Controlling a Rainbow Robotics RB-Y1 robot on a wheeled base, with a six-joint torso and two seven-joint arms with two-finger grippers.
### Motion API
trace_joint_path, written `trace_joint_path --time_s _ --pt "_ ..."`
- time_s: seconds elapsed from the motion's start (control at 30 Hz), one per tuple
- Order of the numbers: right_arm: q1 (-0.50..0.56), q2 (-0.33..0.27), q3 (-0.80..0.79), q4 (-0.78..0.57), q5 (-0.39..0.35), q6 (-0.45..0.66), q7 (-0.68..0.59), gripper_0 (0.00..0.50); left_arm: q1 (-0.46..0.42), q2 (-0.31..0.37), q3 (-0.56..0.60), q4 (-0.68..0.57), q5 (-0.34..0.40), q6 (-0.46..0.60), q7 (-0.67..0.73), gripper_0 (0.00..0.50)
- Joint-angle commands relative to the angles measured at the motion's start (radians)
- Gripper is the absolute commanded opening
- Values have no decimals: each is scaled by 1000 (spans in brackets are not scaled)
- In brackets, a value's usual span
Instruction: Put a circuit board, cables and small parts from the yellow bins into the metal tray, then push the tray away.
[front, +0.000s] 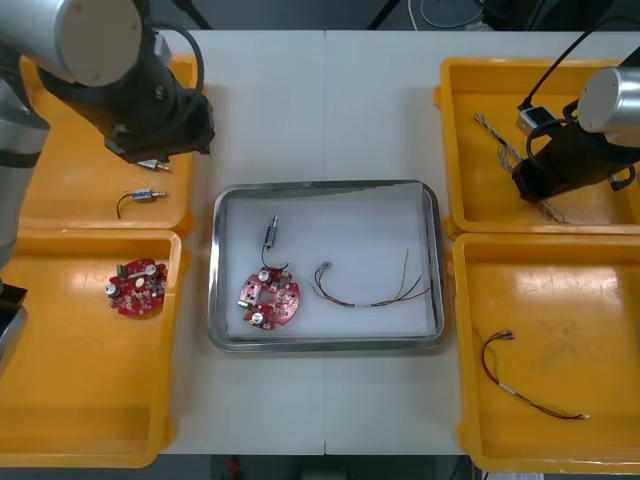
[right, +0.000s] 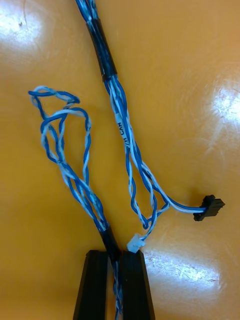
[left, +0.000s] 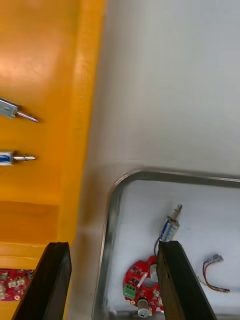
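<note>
Readable marking: a white tag on the blue-white cable (right: 121, 131) carries print along the strands. I read "CAN"; the other characters are too small to tell.

Right gripper (right: 115, 255): clamped on the blue-white bundle beside the tagged one, with a black-sleeved stretch pinched between the fingers. The loops and a black connector (right: 210, 206) spread beyond the fingertips, over the bin floor. In the front view this gripper sits at the upper right of the frame, down inside the upper-right bin (front: 460, 120).

Left gripper (left: 112, 244): fingers apart, holding nothing. It hangs over the bare desk (left: 165, 75), between the upper-left bin (left: 45, 60) and the tray's near corner. In the front view it shows at the upper left of the frame.

Tray (front: 325, 186): centre of frame, between the bins. Inside lie a board (front: 269, 298), a small part (front: 271, 233) just above it, and a thin cable (front: 370, 290) to the right. All three lie well apart from the right gripper.
</note>
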Motion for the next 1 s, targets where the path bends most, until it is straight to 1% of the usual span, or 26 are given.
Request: trace_joint_path --time_s 0.03,0.07,0.13,0.17,0.2,0.27,0.33,0.43,0.7,0.77,0.87,1.0 --pt "-19 -13 13 -9 8 19 -27 51 -52 68 97 64 -31 -42 -153 500" --pt "-18 -16 13 -16 11 25 -27 34 -52 75 106 77 -37 -53 -165 500" --pt "-19 -24 8 -44 15 52 -30 17 -52 87 123 123 -53 -98 -200 500" --pt "-19 -24 8 -44 15 52 -30 17 -52 87 123 123 -53 -98 -200 500" --pt "-19 -29 0 -71 18 81 -33 5 -54 91 134 160 -68 -136 -228 500" --pt "-19 -30 -14 -99 23 113 -32 0 -54 96 143 194 -82 -180 -255 500" --pt "-19 -30 -32 -140 29 162 -32 0 -54 98 149 235 -97 -245 -292 500" --pt "-19 -32 -61 -196 32 222 -35 0 -57 99 157 280 -122 -312 -335 500" --pt "-19 -32 -119 -351 41 384 -36 0 -58 99 174 386 -134 -484 -416 500" --pt "-18 -32 -119 -374 41 404 -36 0 -58 99 174 396 -143 -507 -424 500" --pt "-19 -30 -118 -427 32 443 -33 0 -58 99 175 429 -157 -552 -476 500" --pt "-19 -30 -87 -518 18 491 -27 0 -58 99 180 493 -152 -636 -527 500"
